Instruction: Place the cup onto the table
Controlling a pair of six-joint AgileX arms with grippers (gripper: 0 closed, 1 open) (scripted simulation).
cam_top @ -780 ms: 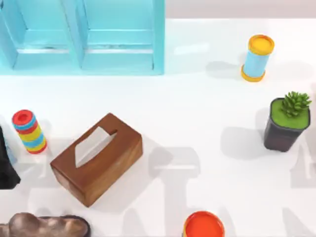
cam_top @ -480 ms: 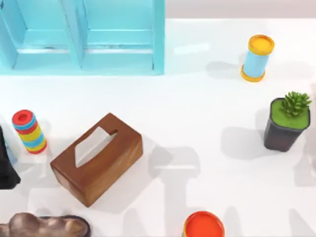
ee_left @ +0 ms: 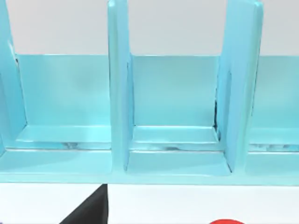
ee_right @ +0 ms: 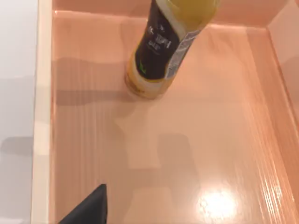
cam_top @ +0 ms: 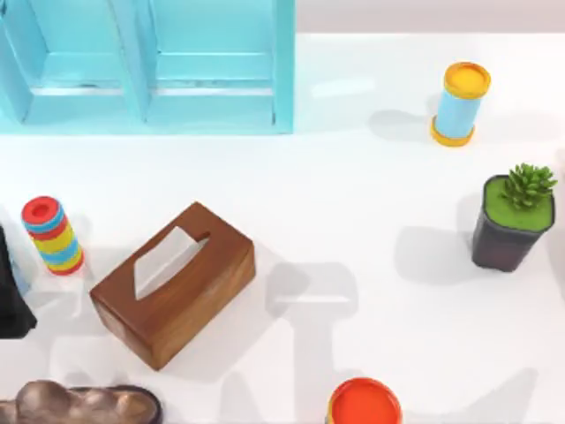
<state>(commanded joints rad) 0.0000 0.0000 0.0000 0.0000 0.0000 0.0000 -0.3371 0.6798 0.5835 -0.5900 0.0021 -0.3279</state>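
I cannot tell where the cup is: it is not among the things I can pick out. I judge I am at the very start, the cup yet to be found and grasped.

My left jaws face the light blue shelf cabinet [ee_left: 177, 102] at the far left of the surface [cam_top: 371, 203]. Its open compartments look bare from here. My right jaws hang over a pale wooden tray [ee_right: 42, 116], where a yellow bottle [ee_right: 163, 51] with a dark label stands upright near one end. Just a dark tip of each shows at the edge of its wrist view, so I cannot tell how wide either pair stands.

On the surface I see a wooden tissue box [cam_top: 172, 283], a plant pot [cam_top: 512, 230] and an orange-topped container [cam_top: 364, 405] (none of them what I want). The middle lies bare.

The next move calls for finding the cup. Then I need an upright hold and a set-down on that open middle, well apart from the rest.
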